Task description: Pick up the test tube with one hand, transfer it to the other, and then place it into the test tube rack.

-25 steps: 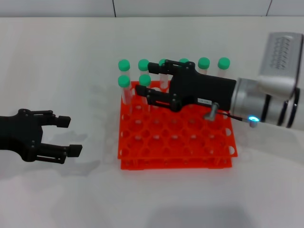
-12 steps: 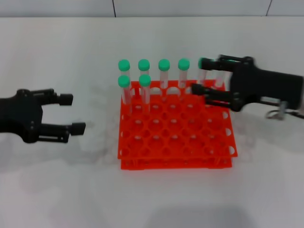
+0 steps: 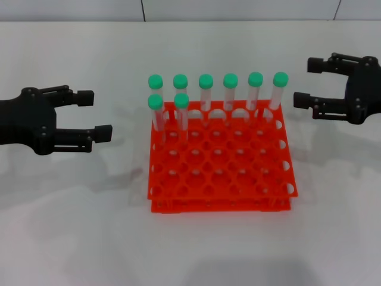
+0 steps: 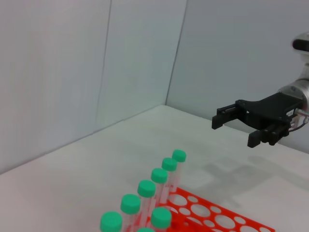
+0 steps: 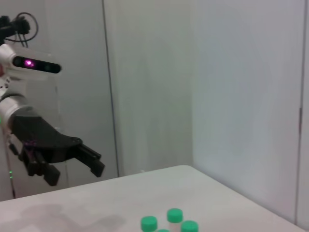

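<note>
White tabletop w/ pale wall panels behind. Bright orange-red square plastic rack sits mid-table; eight clear green-capped tubes stand along its far edge & far-left corner, incl. the task tube. Left black gripper hovers off rack's left edge, fingers spread, empty. Right black gripper off far-right corner, also spread, empty.

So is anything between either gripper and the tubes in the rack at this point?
Nothing visible. The left gripper and right gripper hang open on either side of the test tube rack, clear of it. All eight tubes stand in the rack's back rows.
</note>
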